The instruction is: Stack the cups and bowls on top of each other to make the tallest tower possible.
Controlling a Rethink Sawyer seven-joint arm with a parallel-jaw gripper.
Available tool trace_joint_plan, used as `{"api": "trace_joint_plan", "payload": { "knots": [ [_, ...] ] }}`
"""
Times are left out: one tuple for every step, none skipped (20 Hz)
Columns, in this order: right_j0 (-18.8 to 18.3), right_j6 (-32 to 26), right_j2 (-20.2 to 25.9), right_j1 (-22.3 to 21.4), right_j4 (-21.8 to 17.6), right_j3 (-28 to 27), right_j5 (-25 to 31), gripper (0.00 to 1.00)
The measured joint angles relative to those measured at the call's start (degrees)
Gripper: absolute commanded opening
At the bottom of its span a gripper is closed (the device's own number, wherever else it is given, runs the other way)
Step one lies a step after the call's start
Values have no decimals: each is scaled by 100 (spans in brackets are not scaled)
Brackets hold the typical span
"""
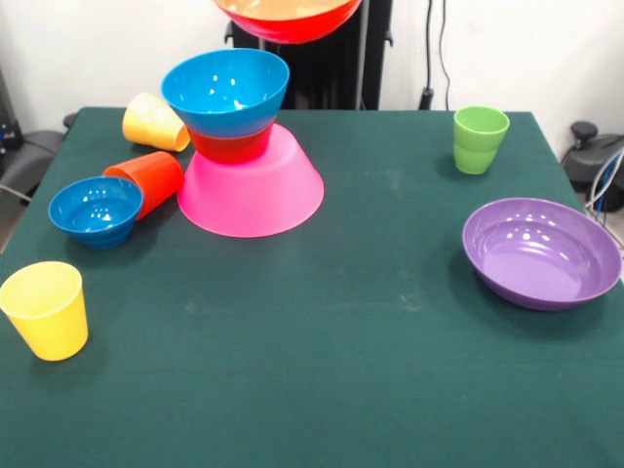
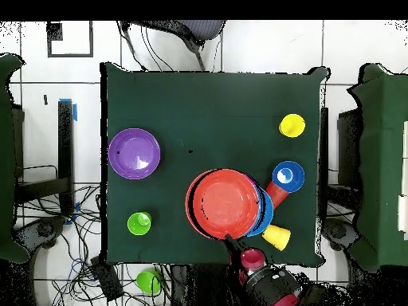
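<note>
The tower stands at the back left: an upturned large pink bowl, a small orange bowl on it, and a medium blue bowl upright on top. A wide shallow orange bowl hangs in the air above the tower; from overhead this orange bowl covers most of the stack. My gripper holds its rim on the robot's side. One yellow cup and an orange-red cup lie on their sides by the tower. A small blue bowl sits beside them.
A second yellow cup stands upright near the front left corner. A green cup stands at the back right, with a wide purple bowl close to the right edge. The green table spreads between them. Cables lie on the floor.
</note>
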Motion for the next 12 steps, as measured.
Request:
{"api": "trace_joint_plan", "payload": {
  "knots": [
    [-21,0,6,0,-13,0,0,0],
    [-62,0,18,-1,-31,1,0,0],
    [-85,0,27,0,-40,1,0,0],
    [-97,0,32,0,-46,1,0,0],
    [-137,0,51,0,-73,1,0,0],
    [-176,0,69,0,-99,1,0,0],
    [-188,0,78,0,-114,1,0,0],
    [-200,0,86,1,-128,1,0,0],
    [-215,0,102,0,-158,1,0,0],
    [-230,0,119,-1,-188,1,0,0],
    [-240,0,131,-2,-209,1,0,0],
    [-256,0,150,-6,-236,2,0,0]
  ]
}}
